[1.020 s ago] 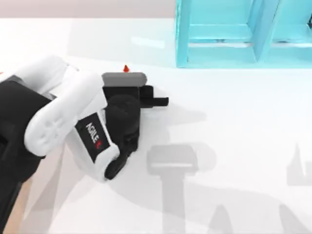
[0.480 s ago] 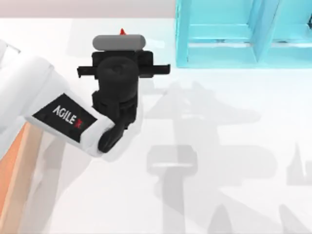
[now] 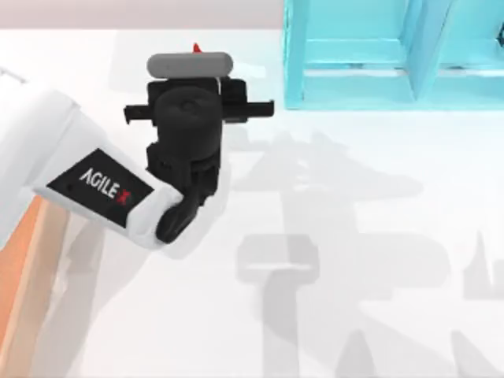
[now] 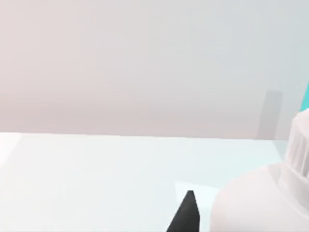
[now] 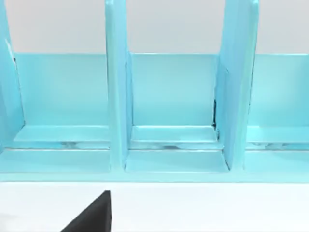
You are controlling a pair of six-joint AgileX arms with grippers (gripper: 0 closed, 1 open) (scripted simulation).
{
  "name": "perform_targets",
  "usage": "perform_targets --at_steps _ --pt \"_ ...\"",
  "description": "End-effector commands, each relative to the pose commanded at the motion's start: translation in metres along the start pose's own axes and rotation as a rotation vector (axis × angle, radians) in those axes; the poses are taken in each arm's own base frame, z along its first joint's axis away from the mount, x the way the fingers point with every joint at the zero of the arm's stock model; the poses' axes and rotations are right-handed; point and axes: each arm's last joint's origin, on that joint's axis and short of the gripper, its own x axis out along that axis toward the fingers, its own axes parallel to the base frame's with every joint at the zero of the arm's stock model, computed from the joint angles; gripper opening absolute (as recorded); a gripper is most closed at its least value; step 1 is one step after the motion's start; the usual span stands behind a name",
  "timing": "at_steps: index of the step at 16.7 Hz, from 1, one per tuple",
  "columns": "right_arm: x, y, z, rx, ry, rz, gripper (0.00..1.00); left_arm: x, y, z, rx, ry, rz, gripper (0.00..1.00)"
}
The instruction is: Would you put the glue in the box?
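Box (image 3: 20,260): edge at near left of tabletop (image 3: 354,197). Left end effector (image 3: 194,59) farther back, over glue (image 3: 197,49); only red cap tip visible past it. White bottle body close beside one fingertip (image 4: 186,215); grip state cannot tell. Turquoise shelf (image 3: 394,55) at far right.

A white tabletop (image 3: 354,315) spreads across the top view, crossed by soft grey shadows over its middle and right part. At its far edge, right of centre, stands a turquoise shelf unit (image 3: 378,55), resting on the tabletop, its open compartments set side by side and parted by upright dividers. In the right wrist view the shelf unit (image 5: 169,111) faces the camera: three compartments are seen between the turquoise dividers, each with a pale glossy floor and a plain back wall. Behind the tabletop rises a flat, pale pinkish-grey wall (image 4: 145,63).
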Motion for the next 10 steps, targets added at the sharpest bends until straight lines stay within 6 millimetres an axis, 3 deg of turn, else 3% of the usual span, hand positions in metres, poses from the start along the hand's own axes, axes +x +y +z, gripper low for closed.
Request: perform_targets --at_steps 5,10 --pt "0.0 0.0 0.0 0.0 0.0 0.0 1.0 0.024 0.027 0.032 -0.234 0.038 -0.044 0.0" --pt "0.0 0.0 0.0 0.0 0.0 0.0 1.0 0.053 0.094 0.071 -0.659 0.192 -0.038 0.0"
